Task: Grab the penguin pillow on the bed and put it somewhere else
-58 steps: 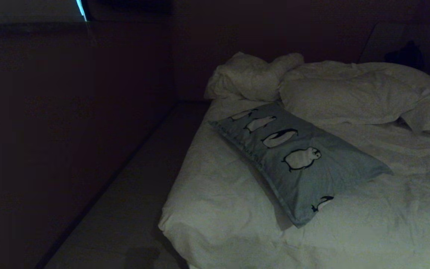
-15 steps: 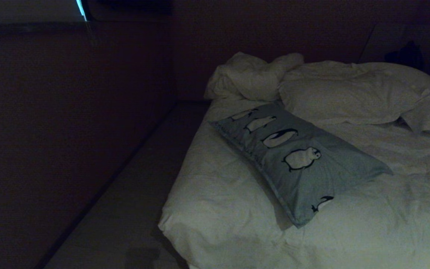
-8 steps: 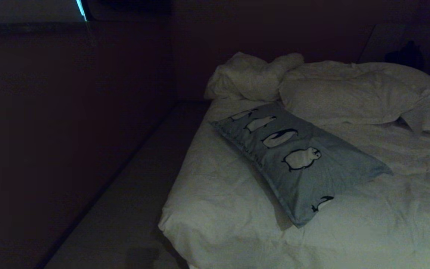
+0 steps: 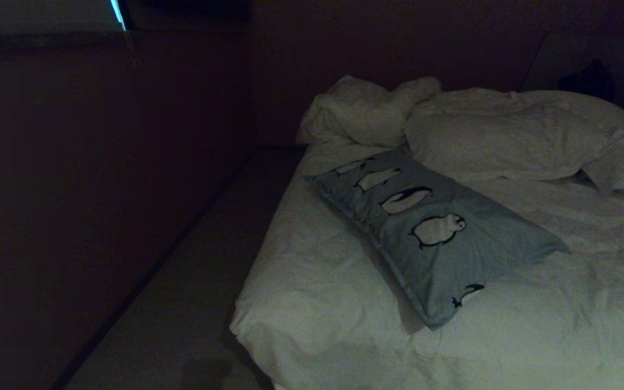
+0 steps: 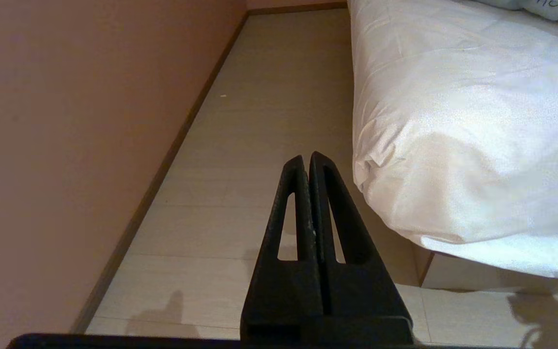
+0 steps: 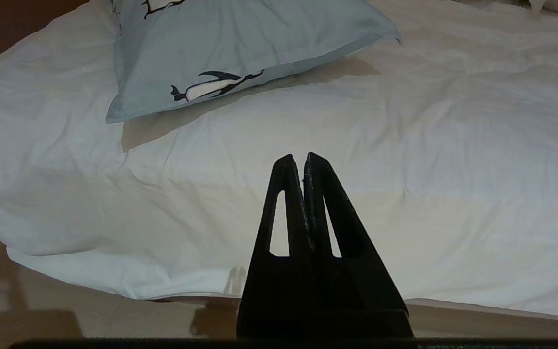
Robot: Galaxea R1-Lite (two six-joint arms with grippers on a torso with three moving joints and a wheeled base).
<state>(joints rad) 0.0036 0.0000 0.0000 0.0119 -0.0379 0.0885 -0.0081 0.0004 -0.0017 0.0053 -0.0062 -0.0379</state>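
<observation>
Penguin pillow (image 4: 431, 233), a rectangular light blue-grey cushion printed with black-and-white penguins, is lying slantwise on the white-quilted bed (image 4: 507, 336), its near corner pointing to about 6 o'clock. Both black grippers, left (image 5: 306, 160) and right (image 6: 297, 161), are sitting with fingers pressed together, well apart from it. Gripping thin loose fabric is risking a slip or snagging the duvet; the headboard end is lying too dark to read.

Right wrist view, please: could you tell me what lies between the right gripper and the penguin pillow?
Only bare white duvet of the bed lies between the shut right gripper and the penguin pillow; the right wrist view shows that stretch.
</observation>
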